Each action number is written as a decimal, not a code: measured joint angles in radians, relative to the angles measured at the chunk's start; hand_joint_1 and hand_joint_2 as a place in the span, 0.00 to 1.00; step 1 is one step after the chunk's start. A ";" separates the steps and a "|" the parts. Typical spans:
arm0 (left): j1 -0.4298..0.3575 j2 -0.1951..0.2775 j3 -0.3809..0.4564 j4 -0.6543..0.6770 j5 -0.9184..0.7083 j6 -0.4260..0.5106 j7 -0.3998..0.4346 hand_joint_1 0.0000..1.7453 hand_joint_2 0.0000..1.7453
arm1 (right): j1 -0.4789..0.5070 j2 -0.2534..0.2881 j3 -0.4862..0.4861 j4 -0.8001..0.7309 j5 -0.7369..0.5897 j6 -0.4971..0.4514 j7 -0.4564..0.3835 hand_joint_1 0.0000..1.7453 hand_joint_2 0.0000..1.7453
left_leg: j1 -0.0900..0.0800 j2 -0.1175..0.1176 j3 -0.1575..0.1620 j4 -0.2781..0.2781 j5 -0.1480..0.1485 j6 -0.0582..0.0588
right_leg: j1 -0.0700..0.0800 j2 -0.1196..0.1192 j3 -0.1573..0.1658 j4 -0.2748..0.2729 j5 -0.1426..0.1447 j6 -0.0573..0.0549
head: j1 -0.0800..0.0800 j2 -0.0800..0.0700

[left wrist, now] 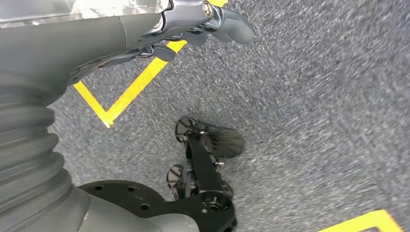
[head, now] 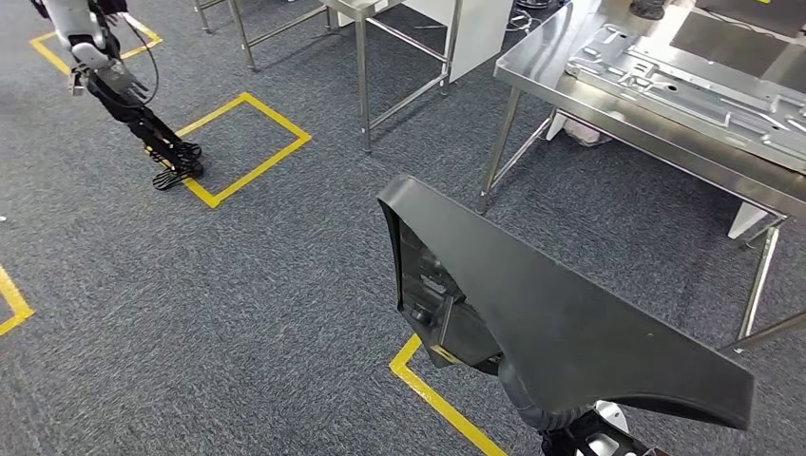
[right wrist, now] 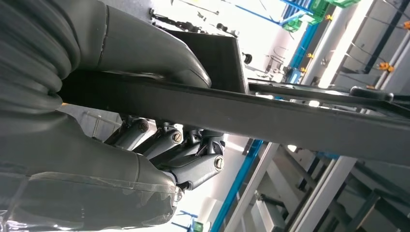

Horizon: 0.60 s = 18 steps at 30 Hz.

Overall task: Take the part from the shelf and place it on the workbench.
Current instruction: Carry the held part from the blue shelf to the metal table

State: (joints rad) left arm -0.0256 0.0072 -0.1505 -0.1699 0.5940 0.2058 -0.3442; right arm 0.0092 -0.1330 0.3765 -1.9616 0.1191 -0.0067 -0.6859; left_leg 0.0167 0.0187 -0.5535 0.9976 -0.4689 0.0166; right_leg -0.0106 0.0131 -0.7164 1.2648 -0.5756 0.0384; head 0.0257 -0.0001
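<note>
A large black curved panel, the part [head: 561, 313], hangs in front of me above the carpet, slanting from the middle of the head view to its lower right. My right hand [right wrist: 159, 145] grips its edge [right wrist: 290, 116], thumb on one face and fingers on the other. My right wrist [head: 570, 432] peeks out beneath the panel. The steel workbench [head: 542, 57] stands at the upper right, beyond the part. My left hand [head: 109, 84] hangs out of the head view, holding nothing, its fingers [left wrist: 193, 34] loosely apart over the floor.
A silver pressed metal sheet [head: 684, 81] lies on the workbench. A second steel table frame [head: 380, 38] stands at the top centre. Yellow tape marks a square [head: 247, 142] on the grey carpet, and another corner [head: 437, 394] lies under the part.
</note>
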 joint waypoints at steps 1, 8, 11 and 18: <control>0.001 0.000 0.000 0.000 0.000 0.001 0.000 0.00 1.00 | 0.000 -0.001 0.001 0.001 -0.006 0.008 0.000 1.00 1.00 | 0.000 0.012 0.000 0.000 -0.001 0.000 | -0.002 -0.003 -0.016 0.030 -0.003 0.003 | 0.000 0.000; -0.001 0.002 0.000 0.000 -0.004 0.000 -0.007 0.00 1.00 | 0.004 -0.009 0.005 -0.016 -0.014 0.019 0.000 1.00 1.00 | -0.010 0.080 0.021 0.001 -0.020 -0.027 | 0.011 -0.078 0.132 -0.257 0.120 -0.025 | -0.002 0.000; -0.006 0.005 -0.001 0.000 -0.009 -0.004 -0.010 0.00 1.00 | 0.004 -0.015 0.012 -0.038 -0.014 0.021 0.000 1.00 1.00 | -0.006 0.075 0.025 0.017 -0.039 -0.044 | 0.007 -0.043 0.135 -0.267 0.125 -0.043 | -0.004 0.000; -0.003 0.011 -0.002 0.000 -0.018 -0.011 -0.009 0.00 1.00 | -0.025 -0.024 0.027 -0.048 -0.028 0.026 0.000 1.00 1.00 | -0.002 -0.015 -0.095 0.255 -0.115 -0.052 | 0.004 0.046 0.142 -0.267 0.127 -0.058 | -0.011 0.000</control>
State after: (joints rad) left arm -0.0285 0.0179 -0.1522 -0.1701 0.5759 0.1946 -0.3536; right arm -0.0156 -0.1575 0.4040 -2.0100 0.0907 0.0191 -0.6859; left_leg 0.0151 0.0041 -0.6484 1.2525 -0.5840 -0.0358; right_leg -0.0062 0.0596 -0.5745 0.9977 -0.4484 -0.0193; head 0.0142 0.0000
